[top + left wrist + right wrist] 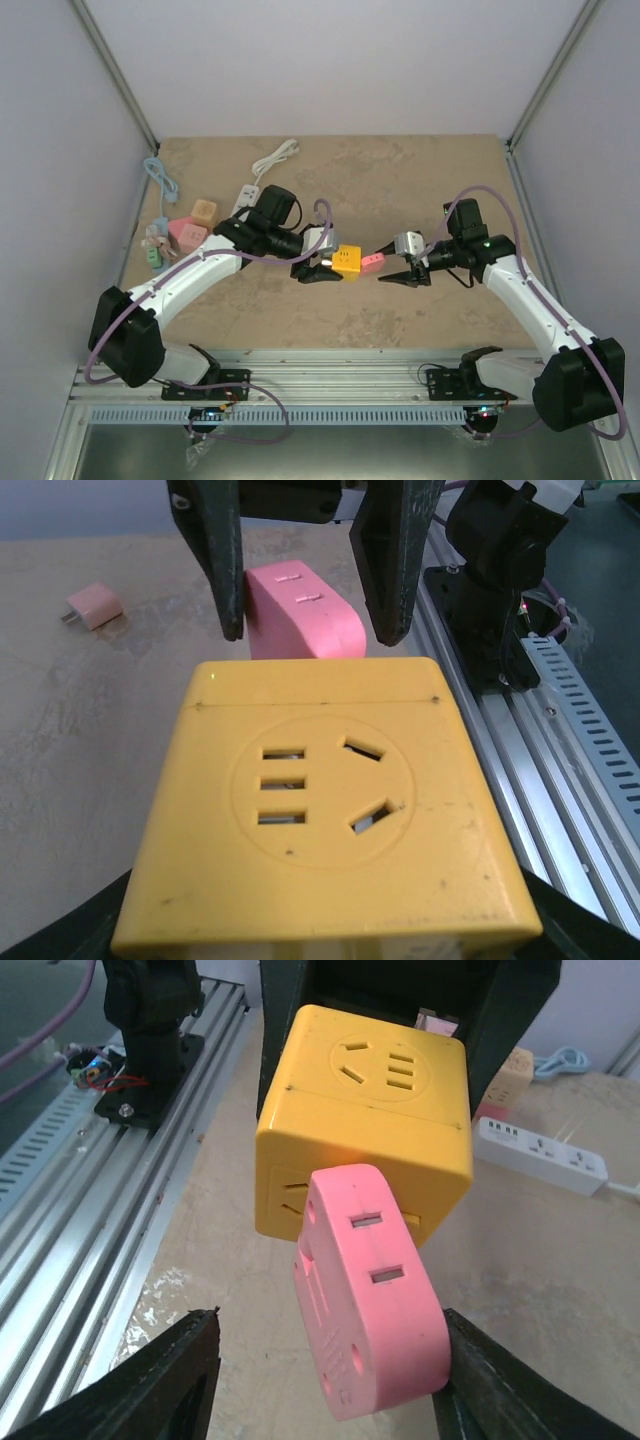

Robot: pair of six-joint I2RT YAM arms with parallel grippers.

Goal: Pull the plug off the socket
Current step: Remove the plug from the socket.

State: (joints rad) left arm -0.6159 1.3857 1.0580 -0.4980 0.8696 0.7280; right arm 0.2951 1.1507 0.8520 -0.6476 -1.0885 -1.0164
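A yellow cube socket (347, 262) is held above the table by my left gripper (325, 265), which is shut on it. A pink plug (371, 262) sticks out of the socket's right side. My right gripper (390, 272) is open, with its fingers on both sides of the plug. In the right wrist view the plug (370, 1290) hangs from the socket (365, 1110); the right finger (500, 1390) touches it and the left finger (150, 1390) stands apart. In the left wrist view the socket (320, 810) fills the frame, with the plug (300, 615) behind it.
A white power strip (247, 195) with its cable (275, 157) lies at the back left. Pink (188, 233) and beige (203, 210) cube sockets and a blue cable (160, 178) sit near the left wall. A small pink adapter (92, 605) lies on the table. The aluminium rail (330, 385) runs along the near edge.
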